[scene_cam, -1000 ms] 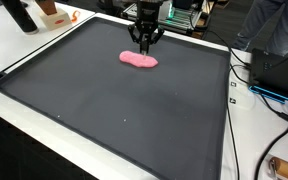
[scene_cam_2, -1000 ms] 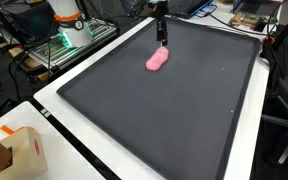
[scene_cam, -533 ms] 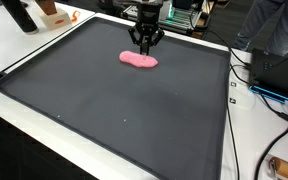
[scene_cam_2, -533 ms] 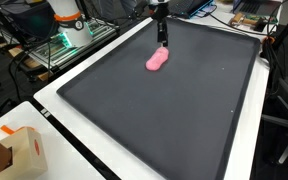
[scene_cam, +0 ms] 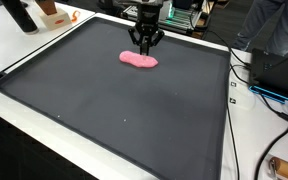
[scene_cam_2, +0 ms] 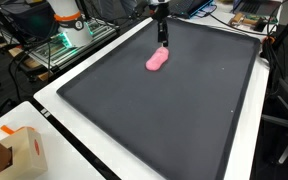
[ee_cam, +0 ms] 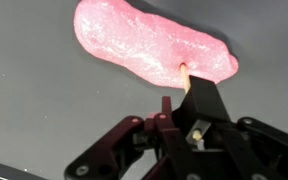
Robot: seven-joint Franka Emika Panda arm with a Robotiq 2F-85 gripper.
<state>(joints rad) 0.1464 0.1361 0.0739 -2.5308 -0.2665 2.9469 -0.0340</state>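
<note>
My gripper (scene_cam: 144, 43) hangs just above the far end of the pink blob (scene_cam: 138, 60), holding a black block with a thin wooden stick. Pink blob lies flat on the black mat (scene_cam: 114, 110), near its far edge. Wrist view: the stick's tip pokes into the blob (ee_cam: 149, 45). Cardboard box (scene_cam_2: 22, 152) sits well apart on the white table (scene_cam_2: 59, 165).

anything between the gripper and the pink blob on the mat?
Only the thin wooden stick held in the gripper. The gripper hangs just above the far side of the pink blob on the black mat, with only bare mat around it. In the wrist view the stick's tip pokes into the pink blob.
</note>
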